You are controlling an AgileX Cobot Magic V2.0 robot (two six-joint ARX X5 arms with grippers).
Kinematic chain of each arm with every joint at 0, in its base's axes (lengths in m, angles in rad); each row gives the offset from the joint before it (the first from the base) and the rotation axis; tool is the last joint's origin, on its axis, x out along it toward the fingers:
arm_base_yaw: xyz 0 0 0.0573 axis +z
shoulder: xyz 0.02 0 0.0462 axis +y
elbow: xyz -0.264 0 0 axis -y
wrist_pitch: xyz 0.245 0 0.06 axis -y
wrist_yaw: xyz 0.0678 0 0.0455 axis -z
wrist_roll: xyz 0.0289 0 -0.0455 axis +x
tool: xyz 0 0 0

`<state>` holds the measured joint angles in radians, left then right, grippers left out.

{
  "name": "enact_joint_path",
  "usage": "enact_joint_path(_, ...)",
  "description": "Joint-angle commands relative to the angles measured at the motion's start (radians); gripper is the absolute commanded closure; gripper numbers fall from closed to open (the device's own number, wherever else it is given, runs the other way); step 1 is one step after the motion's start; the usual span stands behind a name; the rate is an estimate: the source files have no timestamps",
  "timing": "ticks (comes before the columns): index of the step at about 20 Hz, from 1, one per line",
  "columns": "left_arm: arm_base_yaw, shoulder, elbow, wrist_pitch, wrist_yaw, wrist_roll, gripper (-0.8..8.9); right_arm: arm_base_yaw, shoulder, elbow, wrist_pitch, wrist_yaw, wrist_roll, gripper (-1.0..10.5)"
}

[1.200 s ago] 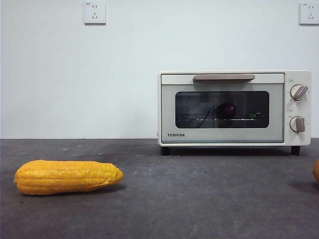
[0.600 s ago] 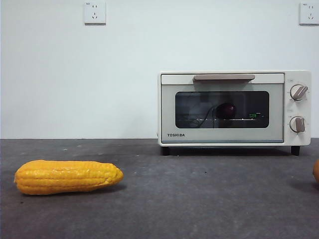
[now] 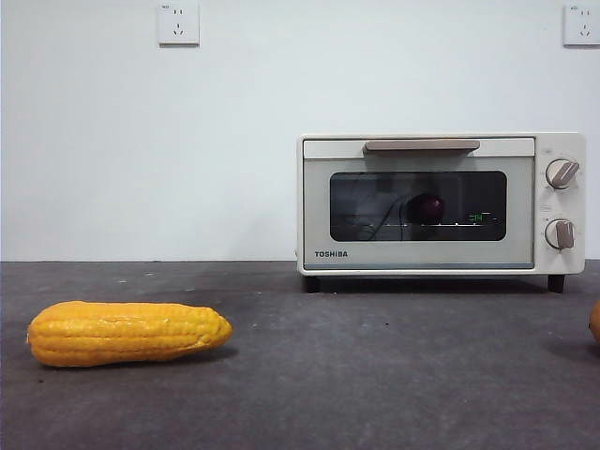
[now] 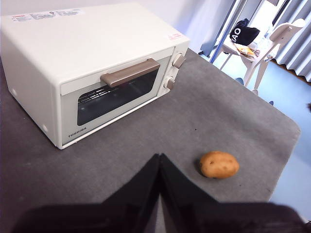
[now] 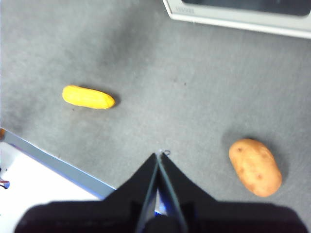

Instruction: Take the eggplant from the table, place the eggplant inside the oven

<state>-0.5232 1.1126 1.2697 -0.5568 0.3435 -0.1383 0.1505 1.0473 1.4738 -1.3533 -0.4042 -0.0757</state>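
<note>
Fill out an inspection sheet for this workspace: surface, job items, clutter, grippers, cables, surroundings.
Surface: the table, dark grey and matte, carries the oven and loose food items.
Job's things: the oven stands with its door closed; the eggplant shows as a dark purple shape behind the glass, on the rack.
Clutter: the corn cob lies on its side, well apart from the oven; the potato lies on the table in front of the oven's knob end.
Grippers: the left gripper and the right gripper both hang above the table, fingers together, holding nothing.
Cables: nothing seen.
Surroundings: white wall with two sockets; a chair beyond the table.
</note>
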Motion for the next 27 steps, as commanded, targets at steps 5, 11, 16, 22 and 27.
enact_joint_path(5, -0.004, -0.002, 0.000, -0.003, 0.004, 0.010, 8.17, 0.002, 0.151, 0.001, -0.021, 0.004, -0.007, 9.5)
enact_joint_path(11, -0.008, -0.002, 0.000, 0.003, 0.002, 0.019, 8.17, 0.000, 0.269, 0.001, -0.020, 0.004, -0.007, 9.5)
enact_joint_path(16, 0.010, -0.061, 0.000, 0.004, -0.141, 0.165, 8.18, 0.000, 0.305, 0.001, 0.008, 0.009, -0.007, 9.5)
enact_joint_path(22, 0.159, -0.246, 0.000, 0.003, -0.160, 0.238, 8.18, 0.000, 0.305, 0.001, 0.233, 0.019, -0.007, 9.5)
enact_joint_path(27, 0.367, -0.427, 0.000, -0.039, -0.161, 0.281, 8.18, 0.000, 0.305, 0.001, 0.453, 0.019, -0.007, 9.5)
